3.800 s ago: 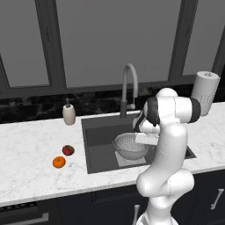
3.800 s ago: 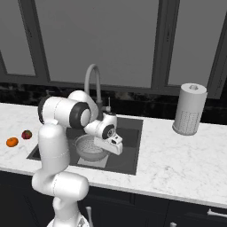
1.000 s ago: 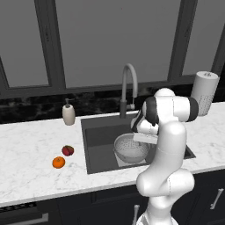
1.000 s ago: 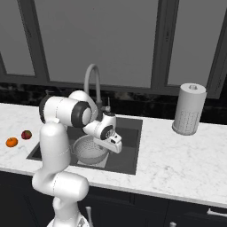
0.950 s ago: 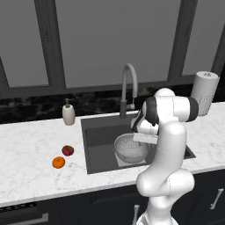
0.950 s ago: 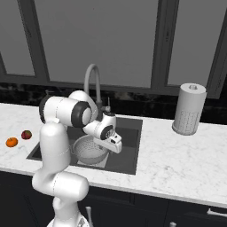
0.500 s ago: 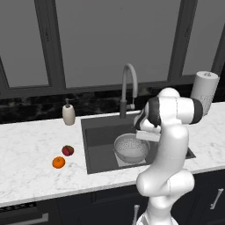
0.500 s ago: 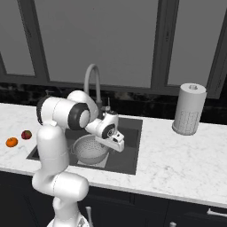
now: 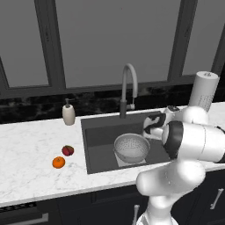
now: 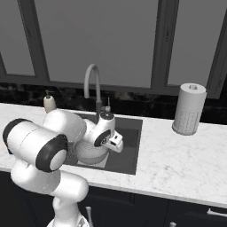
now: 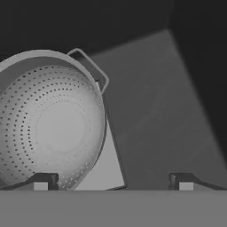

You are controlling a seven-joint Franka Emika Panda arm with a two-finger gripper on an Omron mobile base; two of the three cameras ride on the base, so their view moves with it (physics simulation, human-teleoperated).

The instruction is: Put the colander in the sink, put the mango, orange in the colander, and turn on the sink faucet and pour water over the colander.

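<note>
The silvery perforated colander rests upright on the lighter square at the bottom of the dark sink. In the hand view the colander fills the left side, one small handle toward the top. My gripper hangs open just above and to the right of the colander's rim, with nothing held; its fingertips stand wide apart. The dark red mango and the orange lie side by side on the counter left of the sink. The gooseneck faucet stands behind the basin, no water running.
A beige soap dispenser stands at the back left of the sink. A paper towel roll stands on the counter to the right. My own arm hides part of the colander in the right base view.
The jaws have spread a little wider and the hand has lifted up and away from the colander's right rim. The colander stays put in the sink.
</note>
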